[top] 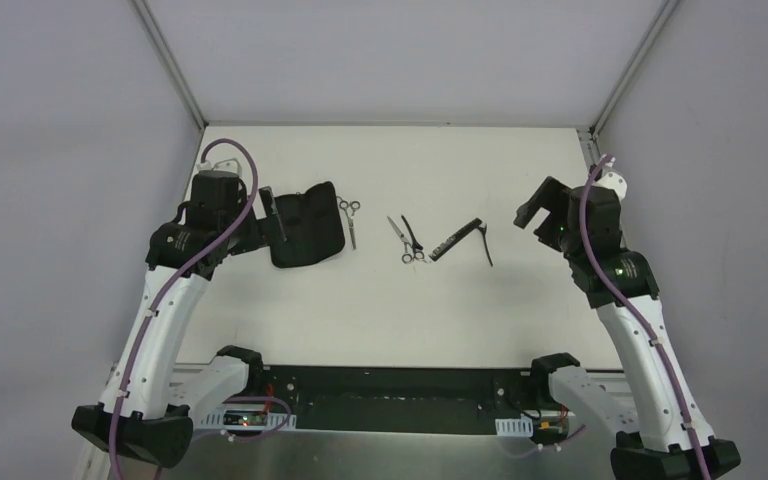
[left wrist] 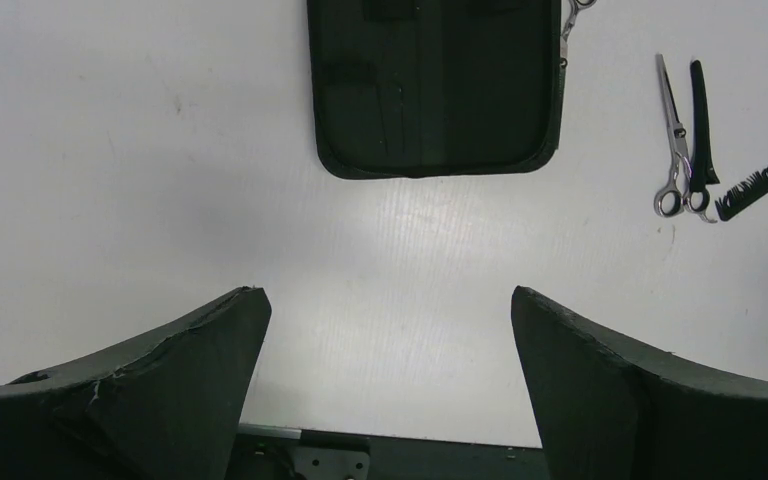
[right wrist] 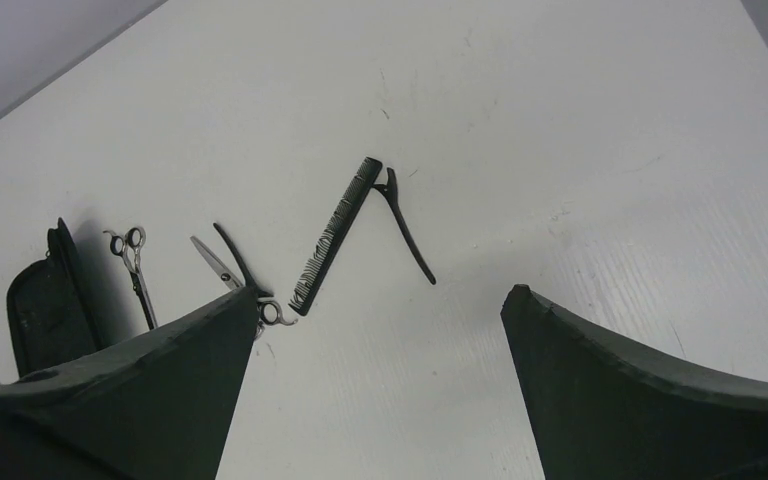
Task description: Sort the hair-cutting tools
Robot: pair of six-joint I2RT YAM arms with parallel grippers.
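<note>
Five slim tools lie in a row mid-table. Silver ring-handled scissors (top: 349,218) lie just right of the flat black case (top: 305,225). Further right are closed scissors with a black clip beside them, a black comb (top: 457,240) and a thin dark clip (top: 486,245). My left gripper (top: 273,215) is open and empty at the case's left edge. The left wrist view shows the case (left wrist: 435,85), closed scissors (left wrist: 675,140), black clip and comb (left wrist: 760,180) beyond the gripper (left wrist: 385,295). My right gripper (top: 532,212) is open and empty, right of the clip. The right wrist view shows the comb (right wrist: 335,235), clips (right wrist: 408,230) and closed scissors (right wrist: 228,270) beyond the gripper (right wrist: 380,292).
The white table (top: 390,300) is walled by grey panels at the left, back and right. A black rail (top: 380,385) with the arm bases runs along the near edge. The silver scissors (right wrist: 135,260) and the case (right wrist: 45,310) show at the left of the right wrist view.
</note>
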